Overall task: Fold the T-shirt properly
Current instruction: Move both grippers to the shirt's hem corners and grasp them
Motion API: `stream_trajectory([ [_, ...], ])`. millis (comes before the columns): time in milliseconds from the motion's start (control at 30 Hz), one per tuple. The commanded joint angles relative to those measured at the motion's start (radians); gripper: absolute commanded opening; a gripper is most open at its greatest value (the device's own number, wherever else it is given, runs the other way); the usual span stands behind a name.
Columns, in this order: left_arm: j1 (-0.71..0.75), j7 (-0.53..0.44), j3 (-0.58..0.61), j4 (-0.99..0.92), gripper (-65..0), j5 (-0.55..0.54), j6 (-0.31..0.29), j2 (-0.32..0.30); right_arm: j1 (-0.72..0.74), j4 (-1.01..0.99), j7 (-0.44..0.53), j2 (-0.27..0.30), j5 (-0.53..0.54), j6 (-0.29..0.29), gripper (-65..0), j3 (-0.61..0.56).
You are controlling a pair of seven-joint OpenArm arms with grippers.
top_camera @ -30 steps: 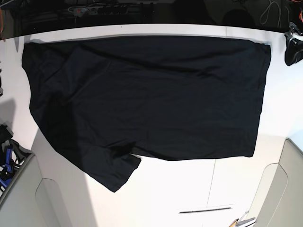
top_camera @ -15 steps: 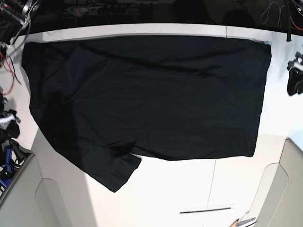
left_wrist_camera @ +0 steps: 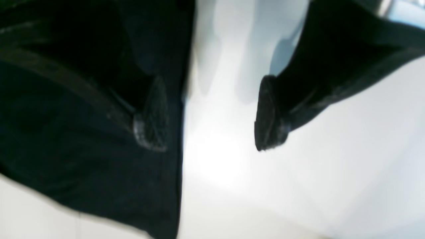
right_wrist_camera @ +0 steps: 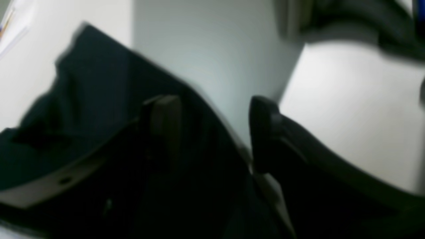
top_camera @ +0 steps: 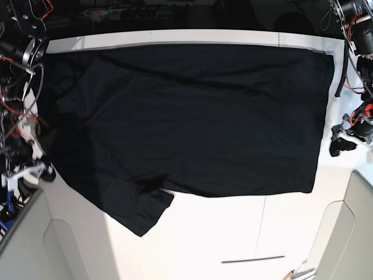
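Both arms just showed up at the shirt edges

T-shirt (top_camera: 186, 122) hasn't moved on the desk (top_camera: 233, 233); left end effector (left_wrist_camera: 211, 113) and right end effector (right_wrist_camera: 212, 132) spread apart, nothing grabbed, folding's about to start.

Both wrist views are blurred; the T-shirt (left_wrist_camera: 83, 149) runs past their edges.

— Soft matte black cloth on the T-shirt (top_camera: 192, 116); plain, lightly creased; no sheen.
— Smooth white tabletop (top_camera: 221, 233), slightly glossy; dark rubbery textured fingertips (left_wrist_camera: 270, 116) on the left gripper (left_wrist_camera: 212, 114).
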Motion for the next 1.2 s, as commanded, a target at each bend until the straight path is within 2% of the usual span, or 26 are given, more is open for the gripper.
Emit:
stream_trajectory([
  [0,-0.065,-0.040,0.015,-0.036,-22.0,-0.024,-0.010,-0.029,0.027,0.007,0.039,0.021,0.010,0.005,-32.2,0.001],
  [167,-0.226,-0.094,0.085,-0.257,-22.0,-0.004,-0.014,-0.029,0.023,-0.009,0.051,0.021,-0.005,0.005,-32.2,0.001],
  [433,-0.355,-0.136,0.171,-0.450,-22.0,0.014,-0.017,-0.012,0.011,-0.032,0.053,-0.005,-0.008,0.005,-32.2,0.001],
  [700,-0.364,-0.150,0.192,-0.466,-22.0,0.038,-0.017,0.068,0.013,-0.047,0.063,-0.061,-0.008,0.009,-32.2,0.001],
  [933,-0.365,-0.172,0.193,-0.466,-22.5,0.065,-0.017,0.093,0.013,-0.046,0.067,-0.094,-0.008,0.010,-32.2,0.001],
  [1167,-0.365,-0.174,0.192,-0.466,-46.6,0.065,-0.017,0.093,0.013,-0.046,0.067,-0.094,-0.008,0.010,-32.8,0.001],
])
